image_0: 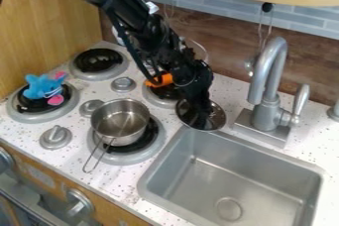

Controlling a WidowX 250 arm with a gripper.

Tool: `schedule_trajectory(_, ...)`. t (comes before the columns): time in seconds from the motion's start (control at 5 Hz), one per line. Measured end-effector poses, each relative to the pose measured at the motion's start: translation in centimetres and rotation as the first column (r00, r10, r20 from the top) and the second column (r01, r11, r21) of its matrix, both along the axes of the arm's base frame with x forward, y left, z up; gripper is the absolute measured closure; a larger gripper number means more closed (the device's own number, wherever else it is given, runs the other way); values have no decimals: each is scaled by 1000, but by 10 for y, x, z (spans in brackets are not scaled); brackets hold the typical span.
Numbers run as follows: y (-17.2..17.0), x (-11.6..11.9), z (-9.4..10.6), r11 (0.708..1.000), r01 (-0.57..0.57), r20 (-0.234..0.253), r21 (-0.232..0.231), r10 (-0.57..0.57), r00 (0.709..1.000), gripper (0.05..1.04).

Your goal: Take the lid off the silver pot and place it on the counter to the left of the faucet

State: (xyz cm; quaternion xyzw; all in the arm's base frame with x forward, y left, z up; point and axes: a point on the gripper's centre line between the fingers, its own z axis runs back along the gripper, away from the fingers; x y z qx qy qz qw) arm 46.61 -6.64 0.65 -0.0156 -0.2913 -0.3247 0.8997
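One speckled white countertop (83,170) takes up most of this toy kitchen, so I'll start there and work down. Biggest thing in it is the grey rectangular sink (228,185), lower right. The black robot arm (142,19) slants in from the upper left, with its gripper (197,113) pointing down just past the sink's upper left corner. Four stove burners sit to the left, black centers with grey rings. Silver gooseneck faucet (267,86) stands behind the sink, lever on its right.

Next size down, a small steel saucepan (120,121) is on the front right burner (142,154), wire handle pointing toward the front edge. Then the round see-through lid (217,119) with a metal rim, right at the gripper, between the back right burner and the faucet base. Honestly can't tell if the pincer is wide or narrow, or if it actually has hold of the lid. A blue and pink plush toy (43,86) lies on the front left burner (31,116), and a little orange item (159,80) is at the back right burner (159,100), partly behind the arm.
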Motion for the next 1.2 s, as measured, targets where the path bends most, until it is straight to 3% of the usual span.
schedule_trajectory(0.2, -1, 1, 0, 1000, 2, 9, -1, -2, 1000, 123)
schedule_trajectory(0.6, 3, -9, -7, 1000, -10, 9, 25, 9, 1000, 77)
schedule_trajectory(0.8, 7, -18, 5, 998, -8, 34, 64, 6, 999, 79)
schedule_trajectory(1.2, 22, -39, 54, 990, -69, 151, 119, 50, 987, 79)
